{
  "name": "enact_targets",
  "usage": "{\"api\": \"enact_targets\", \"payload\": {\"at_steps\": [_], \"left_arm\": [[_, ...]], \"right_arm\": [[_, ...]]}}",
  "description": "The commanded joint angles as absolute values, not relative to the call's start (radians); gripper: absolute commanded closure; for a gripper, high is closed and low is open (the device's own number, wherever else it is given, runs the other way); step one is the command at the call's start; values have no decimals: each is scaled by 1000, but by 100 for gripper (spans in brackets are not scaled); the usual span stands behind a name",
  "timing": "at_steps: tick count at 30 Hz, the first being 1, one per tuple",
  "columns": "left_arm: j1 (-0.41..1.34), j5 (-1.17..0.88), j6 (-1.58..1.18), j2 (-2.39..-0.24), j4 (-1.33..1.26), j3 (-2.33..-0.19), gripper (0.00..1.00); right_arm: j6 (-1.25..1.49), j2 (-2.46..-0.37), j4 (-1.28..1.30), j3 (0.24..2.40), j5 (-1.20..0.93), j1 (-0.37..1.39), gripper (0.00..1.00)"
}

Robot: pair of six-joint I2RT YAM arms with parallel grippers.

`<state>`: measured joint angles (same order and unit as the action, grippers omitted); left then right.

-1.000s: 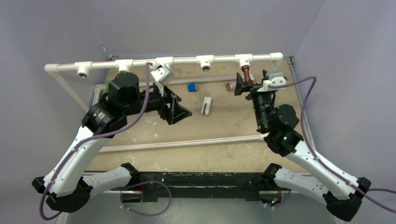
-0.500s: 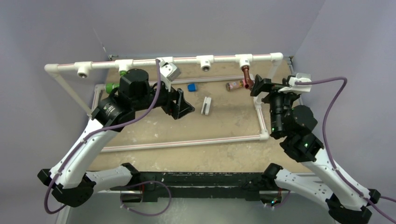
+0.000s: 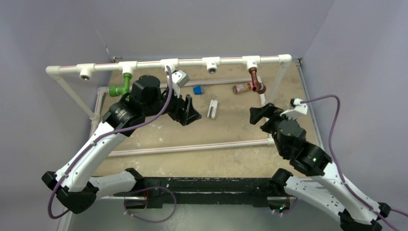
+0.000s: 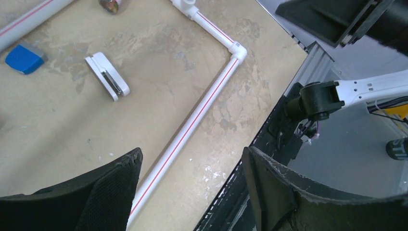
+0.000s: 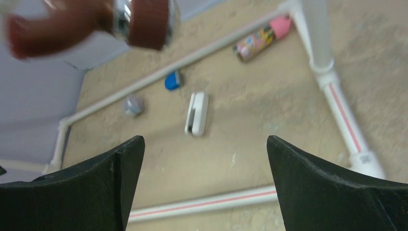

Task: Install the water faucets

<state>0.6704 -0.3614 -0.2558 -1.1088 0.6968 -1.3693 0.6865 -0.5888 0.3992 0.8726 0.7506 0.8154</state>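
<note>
I've drawn both arms back from the white rail, left tool and right tool both spread and empty, leaving the green faucet hanging upper left and the reddish-brown faucet upper right, apparently installed.

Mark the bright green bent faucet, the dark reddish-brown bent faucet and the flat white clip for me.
bright green bent faucet [image 3: 118,90], top external view, spout end.
dark reddish-brown bent faucet [image 3: 254,77], top external view, upright stem.
flat white clip [image 3: 212,109], top external view, middle.
</note>
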Motion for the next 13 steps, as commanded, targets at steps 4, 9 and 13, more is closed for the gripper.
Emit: {"api": "enact_targets", "payload": {"at_steps": [4, 9, 13], "left_arm": [[676, -341, -340, -1042, 620, -1250, 25], [676, -346, -394, -972, 591, -1146, 23], [676, -350, -416, -930, 587, -1088, 23]], "right_arm": [[1021, -568, 481, 780, 609, 816, 1], [1069, -565, 431, 670, 568, 816, 1], [1087, -560, 396, 660, 628, 816, 1]]}}
